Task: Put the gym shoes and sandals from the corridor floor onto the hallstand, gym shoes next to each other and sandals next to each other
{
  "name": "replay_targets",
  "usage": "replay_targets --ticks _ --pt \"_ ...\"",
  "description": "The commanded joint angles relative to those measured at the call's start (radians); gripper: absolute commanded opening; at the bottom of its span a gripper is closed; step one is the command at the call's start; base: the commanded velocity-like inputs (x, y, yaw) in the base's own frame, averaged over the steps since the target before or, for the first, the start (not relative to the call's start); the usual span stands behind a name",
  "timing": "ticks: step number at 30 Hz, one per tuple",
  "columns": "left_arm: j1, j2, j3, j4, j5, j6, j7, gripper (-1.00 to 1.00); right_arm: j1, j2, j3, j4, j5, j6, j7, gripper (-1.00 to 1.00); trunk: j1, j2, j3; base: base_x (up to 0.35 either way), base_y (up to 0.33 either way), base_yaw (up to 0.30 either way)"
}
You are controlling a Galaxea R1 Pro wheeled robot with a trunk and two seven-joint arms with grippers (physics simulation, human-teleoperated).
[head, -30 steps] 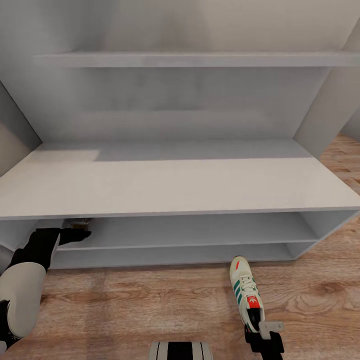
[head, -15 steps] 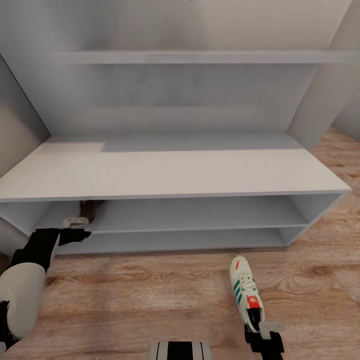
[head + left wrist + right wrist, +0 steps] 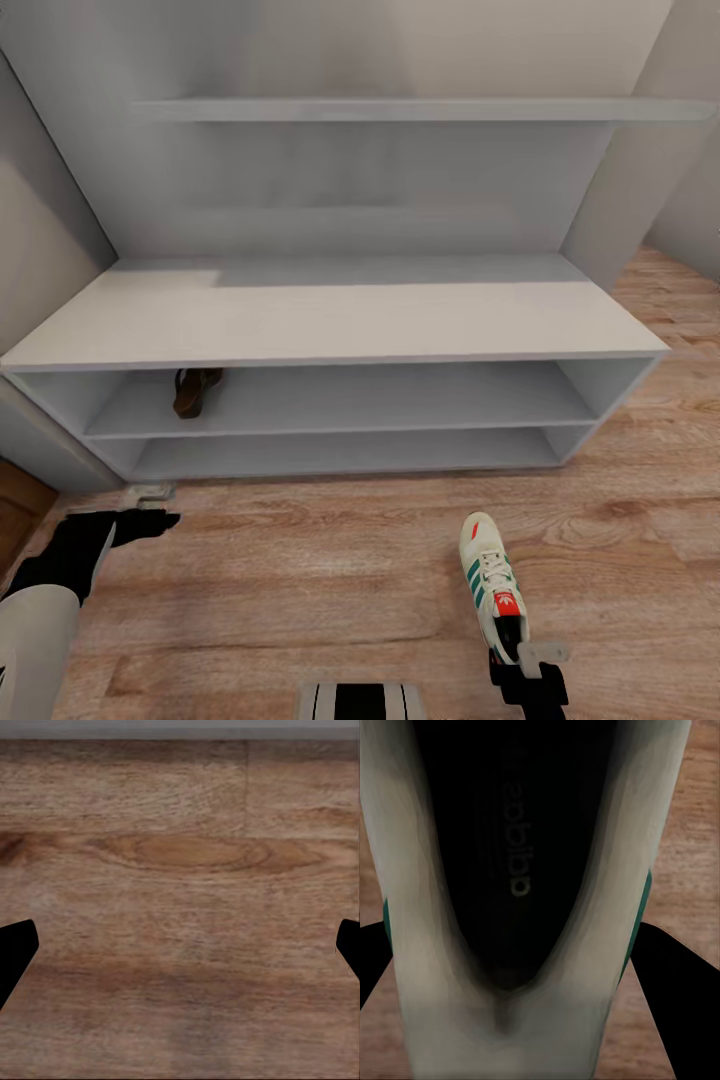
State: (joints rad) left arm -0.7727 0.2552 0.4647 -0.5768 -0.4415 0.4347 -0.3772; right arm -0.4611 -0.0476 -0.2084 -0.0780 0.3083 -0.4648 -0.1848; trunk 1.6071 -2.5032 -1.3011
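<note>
White gym shoe (image 3: pixel 492 586) heel pinched in right jaws (image 3: pixel 527 662); left jaws (image 3: pixel 150 507) spread empty above floor (image 3: pixel 300 590).

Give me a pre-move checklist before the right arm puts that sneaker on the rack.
1. Right gripper gripping the gym shoe at its heel: ok.
2. Left gripper open, carrying nothing, over the floor: ok.
3. One sandal on the hallstand's upper open tier: ok.
4. Room on that tier right of the sandal: ok.
5. Second sandal and second gym shoe located: cannot tell.
6. Shoe clear of the floor: cannot tell.
</note>
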Motion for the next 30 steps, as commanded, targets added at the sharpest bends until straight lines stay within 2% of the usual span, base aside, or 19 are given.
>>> replay_targets --ticks 1,3,5,9,10,12,14,17,20,23,30 --pt "0.017 -0.001 0.006 -0.002 -0.001 -0.01 -0.009 1.0 -0.001 0.0 -0.006 0.001 0.01 -0.003 -0.004 -1.0 0.0 0.0 -0.001 -0.05 0.0 0.0" --pt "0.085 -0.001 0.006 -0.001 0.027 -0.067 -0.008 1.0 -0.001 0.0 -0.006 0.001 0.01 -0.003 -0.004 -1.0 0.0 0.0 -0.001 -0.026 0.0 0.0" --pt "0.14 -0.001 0.006 0.0 0.04 -0.112 -0.007 1.0 -0.001 0.0 -0.006 0.0 0.009 -0.003 -0.004 -1.0 0.0 0.0 -0.001 -0.014 0.0 0.0" --pt "0.262 -0.005 0.007 0.005 0.054 -0.224 0.0 1.0 -0.001 0.001 -0.006 -0.001 0.009 -0.003 -0.004 -1.0 0.0 0.0 -0.001 -0.004 0.0 0.0" --pt "0.276 -0.007 0.007 0.009 0.055 -0.239 0.001 1.0 -0.001 0.001 -0.006 -0.001 0.009 -0.003 -0.004 -1.0 0.0 0.0 -0.001 -0.002 0.0 0.0" --pt "0.323 -0.009 0.008 0.043 0.063 -0.293 0.004 1.0 -0.001 0.001 -0.005 -0.002 0.01 -0.003 -0.003 -1.0 0.0 0.0 -0.001 -0.001 0.0 0.0" --pt "0.353 -0.01 0.01 0.113 0.081 -0.347 0.006 1.0 -0.001 0.002 -0.005 -0.003 0.01 -0.003 -0.003 -1.0 0.0 0.0 -0.001 0.0 0.0 0.0" --pt "0.374 -0.011 0.017 0.222 0.106 -0.456 0.021 1.0 -0.001 0.004 -0.005 -0.005 0.009 -0.003 -0.002 -1.0 0.0 0.0 -0.001 0.0 0.0 0.0" --pt "0.382 -0.007 0.02 0.288 0.117 -0.55 0.06 1.0 -0.001 0.008 -0.005 -0.006 0.01 -0.003 0.0 -1.0 0.0 0.0 -0.001 0.0 0.0 0.0" --pt "0.386 -0.004 0.021 0.322 0.122 -0.586 0.095 1.0 -0.001 0.01 -0.005 -0.006 0.01 -0.002 -0.001 -1.0 0.0 0.0 -0.001 0.0 0.0 0.0" --pt "0.388 -0.005 0.021 0.353 0.125 -0.614 0.117 1.0 -0.001 0.01 -0.007 -0.008 0.01 -0.002 -0.001 -1.0 0.0 0.0 -0.001 0.0 0.0 0.0"
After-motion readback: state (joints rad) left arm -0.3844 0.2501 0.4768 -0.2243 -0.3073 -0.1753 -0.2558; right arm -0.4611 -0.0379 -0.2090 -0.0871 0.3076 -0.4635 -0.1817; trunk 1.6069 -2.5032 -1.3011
